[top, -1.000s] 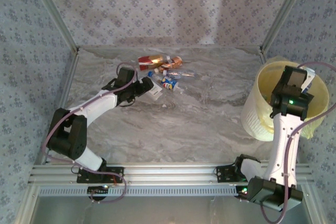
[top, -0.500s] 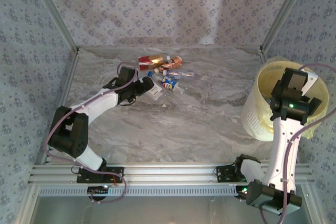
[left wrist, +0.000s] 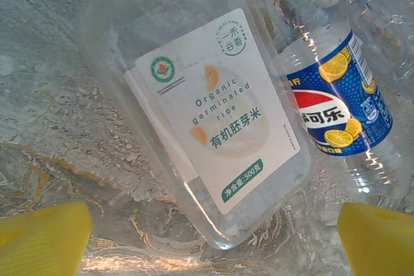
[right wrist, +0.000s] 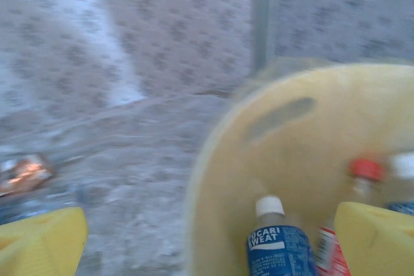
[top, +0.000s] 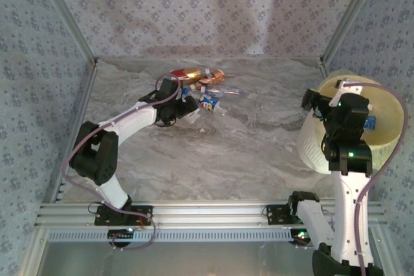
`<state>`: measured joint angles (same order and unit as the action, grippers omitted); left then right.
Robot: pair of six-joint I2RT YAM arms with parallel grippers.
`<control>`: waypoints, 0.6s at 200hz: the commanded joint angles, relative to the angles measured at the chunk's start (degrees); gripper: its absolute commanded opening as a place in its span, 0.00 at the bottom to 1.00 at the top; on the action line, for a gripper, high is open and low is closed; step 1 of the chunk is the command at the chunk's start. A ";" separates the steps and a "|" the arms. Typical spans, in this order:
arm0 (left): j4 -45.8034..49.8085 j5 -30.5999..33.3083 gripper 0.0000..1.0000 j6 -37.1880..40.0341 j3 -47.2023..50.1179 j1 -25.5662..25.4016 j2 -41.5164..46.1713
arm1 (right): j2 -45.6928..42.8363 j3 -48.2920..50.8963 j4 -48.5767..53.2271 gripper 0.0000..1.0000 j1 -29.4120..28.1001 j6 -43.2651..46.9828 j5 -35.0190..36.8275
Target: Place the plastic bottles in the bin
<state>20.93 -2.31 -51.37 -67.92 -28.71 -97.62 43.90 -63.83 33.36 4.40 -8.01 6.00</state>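
Observation:
A cluster of plastic bottles lies at the table's far middle: a red-labelled one (top: 186, 73), an orange one (top: 217, 75) and a blue Pepsi one (top: 208, 101). My left gripper (top: 187, 110) stands open right at the cluster. In its wrist view the yellow fingertips (left wrist: 40, 237) flank the base of a big clear bottle with a white label (left wrist: 213, 114), and the Pepsi bottle (left wrist: 339, 105) lies to its right. My right gripper (top: 313, 102) hangs open and empty at the left rim of the pale-yellow bin (top: 314, 147). Inside the bin (right wrist: 304, 134) lie a blue Pocari Sweat bottle (right wrist: 278, 244) and a red-capped bottle (right wrist: 365, 172).
Patterned walls and metal frame posts (top: 339, 24) close in the marble table (top: 246, 153) on three sides. The bin stands at the right edge. An aluminium rail (top: 207, 214) runs along the near edge by the arm bases.
My right gripper has opened, dropped its bottle into the bin and swung left to the bin's left rim. My left arm has moved only slightly right, still at the bottles.

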 commanded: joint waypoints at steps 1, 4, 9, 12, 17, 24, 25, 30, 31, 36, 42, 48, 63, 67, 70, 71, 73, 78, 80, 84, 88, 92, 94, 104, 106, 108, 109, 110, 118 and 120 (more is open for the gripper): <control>4.76 3.23 0.98 -2.22 -2.97 -0.80 -2.13 | -0.59 0.46 -6.64 1.00 -5.40 1.78 -7.62; 5.12 3.64 0.98 -2.51 -3.27 -0.90 -2.38 | -0.62 0.54 -6.89 1.00 -6.31 2.06 -7.50; 5.86 4.52 0.98 -2.99 -3.91 -1.17 -2.76 | -0.62 0.61 -7.46 1.00 -7.49 2.35 -7.07; 6.38 5.16 0.98 -3.21 -4.36 -1.29 -3.08 | -0.60 0.67 -7.82 1.00 -8.50 2.58 -6.83; 7.55 6.13 0.98 -3.62 -5.11 -1.61 -3.53 | -0.59 0.90 -8.41 1.00 -9.88 2.87 -6.56; 9.31 7.64 0.98 -3.89 -6.51 -2.03 -4.37 | -0.51 1.14 -9.32 1.00 -11.56 3.08 -6.52; 9.62 7.92 0.98 -3.90 -6.74 -2.04 -4.48 | -0.54 1.20 -9.52 1.00 -11.85 3.08 -6.57; 11.05 9.04 0.98 -4.06 -8.01 -2.41 -5.09 | -0.53 1.46 -10.50 1.00 -12.93 3.09 -6.93; 11.28 9.28 0.98 -4.03 -8.23 -2.41 -5.24 | -0.55 1.53 -10.59 1.00 -13.10 3.04 -6.99; 12.81 10.57 0.98 -4.08 -9.45 -2.80 -5.99 | -0.36 1.87 -11.76 1.00 -14.07 2.85 -7.45; 14.67 11.98 0.98 -4.33 -10.89 -3.24 -6.85 | -0.23 2.34 -13.11 1.00 -15.25 2.37 -8.03; 16.30 13.18 0.98 -4.51 -12.20 -3.58 -7.65 | -0.01 2.83 -14.57 1.00 -16.25 1.97 -8.81; 19.74 14.82 0.98 -5.66 -14.84 -4.22 -9.51 | 0.77 3.51 -16.93 1.00 -18.78 1.99 -9.51; 20.20 15.04 0.98 -6.01 -15.28 -4.32 -9.94 | 1.05 3.70 -17.53 1.00 -19.44 1.95 -9.21; 20.50 15.24 0.98 -6.35 -15.65 -4.38 -10.21 | 1.24 3.79 -17.89 1.00 -19.93 1.80 -8.91; 20.62 15.23 0.98 -6.45 -15.74 -4.45 -10.26 | 1.30 3.84 -18.11 1.00 -20.03 1.74 -8.86; 20.79 15.40 0.98 -6.67 -15.93 -4.47 -10.47 | 1.41 3.88 -18.32 1.00 -20.35 1.59 -8.82; 21.09 15.72 0.98 -7.39 -16.32 -4.61 -10.90 | 1.84 4.12 -19.43 1.00 -20.94 1.22 -8.62; 21.20 15.85 0.98 -7.68 -16.47 -4.67 -11.09 | 1.99 4.30 -19.66 1.00 -21.24 1.13 -8.63; 21.38 15.95 0.98 -8.12 -16.81 -4.77 -11.45 | 2.22 4.48 -20.57 1.00 -21.84 0.92 -8.75; 21.73 15.97 0.98 -8.73 -17.16 -4.84 -11.79 | 2.51 4.80 -21.40 1.00 -22.36 0.77 -8.93; 22.03 15.94 0.98 -9.22 -17.62 -4.92 -12.23 | 2.81 5.12 -22.22 1.00 -22.83 0.53 -9.06; 22.22 15.93 0.98 -9.39 -17.89 -4.99 -12.41 | 3.02 5.25 -22.65 1.00 -22.99 0.43 -9.18; 23.07 15.97 0.98 -10.48 -19.12 -5.34 -13.29 | 3.87 5.80 -23.88 1.00 -24.27 0.50 -9.58; 23.25 16.03 0.98 -10.67 -19.32 -5.49 -13.53 | 4.03 5.82 -24.03 1.00 -24.51 0.64 -9.47; 23.47 16.09 0.98 -10.83 -19.65 -5.59 -13.68 | 4.21 5.82 -24.04 1.00 -24.79 0.74 -9.37; 23.55 16.14 0.98 -10.93 -19.77 -5.67 -13.80 | 4.32 5.82 -24.09 1.00 -24.97 0.77 -9.36; 23.68 16.21 0.98 -11.02 -19.87 -5.79 -13.90 | 4.43 5.83 -24.11 1.00 -25.10 0.79 -9.26; 24.38 16.58 0.98 -11.82 -20.76 -6.25 -14.58 | 5.26 5.72 -24.08 1.00 -25.96 1.32 -8.29; 24.59 16.66 0.98 -12.06 -21.02 -6.42 -14.78 | 5.48 5.62 -24.06 1.00 -26.25 1.48 -7.98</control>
<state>39.66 11.68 -58.78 -85.47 -33.89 -110.24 47.92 -58.70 14.04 -19.29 -6.66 -2.39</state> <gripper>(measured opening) 0.979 0.999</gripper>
